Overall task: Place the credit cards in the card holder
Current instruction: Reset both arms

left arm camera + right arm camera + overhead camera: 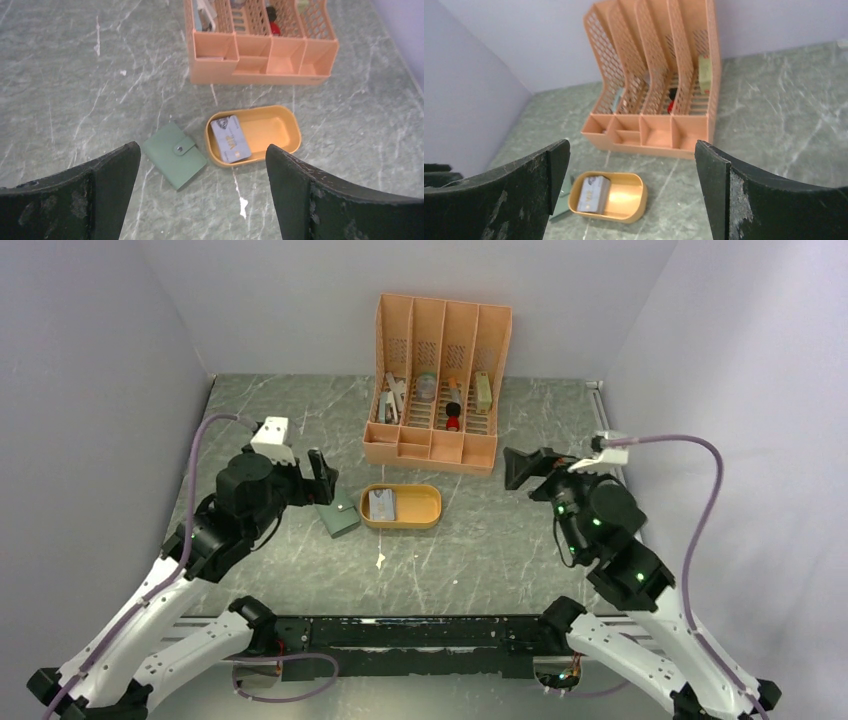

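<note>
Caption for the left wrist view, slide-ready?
Open left claw above closed card holder beside oval tray holding the credit cards.

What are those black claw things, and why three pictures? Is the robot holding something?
It is a robot with two arms on a table. One picture looks down from above; the other two come from cameras on the wrists, so the black shapes there are each arm's own fingers. The left gripper and the right gripper are open and hold nothing. On the table lie a shut green wallet and, beside it, an orange tray with cards inside. Behind stands a tall orange organizer.
</note>
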